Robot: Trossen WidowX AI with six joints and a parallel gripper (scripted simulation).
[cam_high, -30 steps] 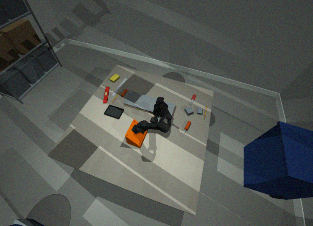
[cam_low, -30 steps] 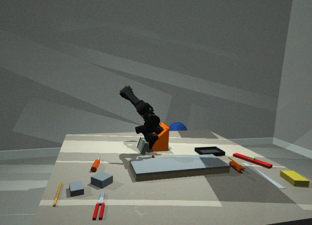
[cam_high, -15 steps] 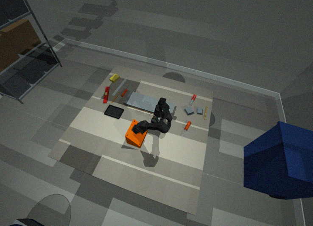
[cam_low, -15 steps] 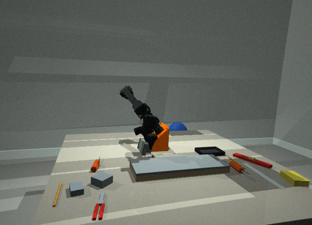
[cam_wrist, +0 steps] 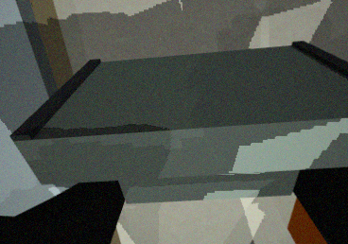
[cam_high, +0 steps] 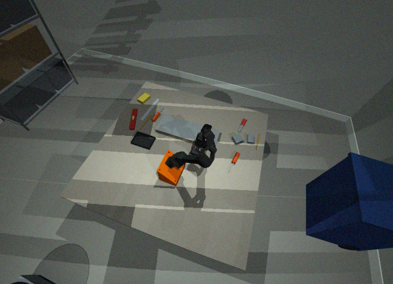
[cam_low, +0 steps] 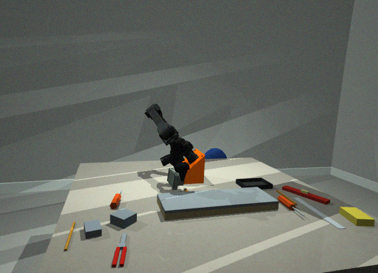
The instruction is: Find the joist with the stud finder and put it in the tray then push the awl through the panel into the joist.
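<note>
My gripper [cam_wrist: 202, 162] is shut on the stud finder [cam_low: 173, 178] [cam_wrist: 199, 92], a grey-green box with black end strips. It is held tilted above the table, just off the panel's long side nearer the arm base. The floor panel [cam_high: 174, 126] [cam_low: 219, 200] [cam_wrist: 14, 68] is a pale blue-grey slab with a brown edge; no joist shows. The black tray [cam_high: 140, 146] [cam_low: 248, 186] holds nothing visible. One orange-handled tool [cam_high: 235, 157] [cam_low: 115, 200] lies beyond one panel end, another orange-handled tool [cam_high: 155, 116] [cam_low: 286, 202] beyond the other; I cannot tell which is the awl.
Two grey blocks [cam_high: 237, 139] [cam_low: 123, 218] and red-handled pliers [cam_high: 242, 126] [cam_low: 115, 257] lie beyond one panel end. A red level [cam_high: 133, 114] [cam_low: 317, 198], a metal strip [cam_high: 149, 109] and a yellow block [cam_high: 144, 98] [cam_low: 355, 215] lie beyond the other. The arm stands on an orange wedge [cam_high: 169, 174] [cam_low: 196, 173].
</note>
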